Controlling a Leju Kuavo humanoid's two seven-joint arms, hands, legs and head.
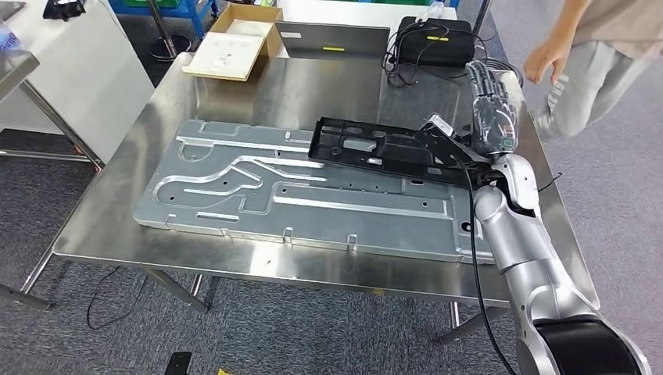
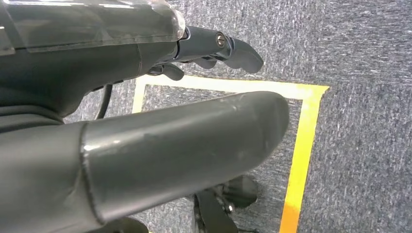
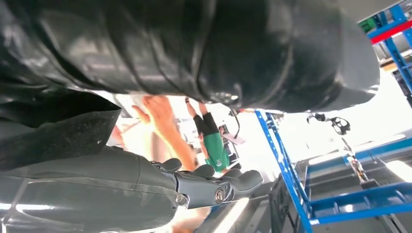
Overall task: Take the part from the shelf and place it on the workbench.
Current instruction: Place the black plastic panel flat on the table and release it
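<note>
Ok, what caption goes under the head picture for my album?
Right hand open beside the black part, lying on the metal panel on the workbench.

The steel workbench (image 1: 234,86) carries a large metal panel (image 1: 313,205), a cardboard box (image 1: 234,43) and a black case (image 1: 434,37)

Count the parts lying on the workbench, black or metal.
2. A big metal panel lies flat across the workbench; a black part rests on the panel's far right side, next to the right hand. Smaller parts may be hidden underneath.
</note>
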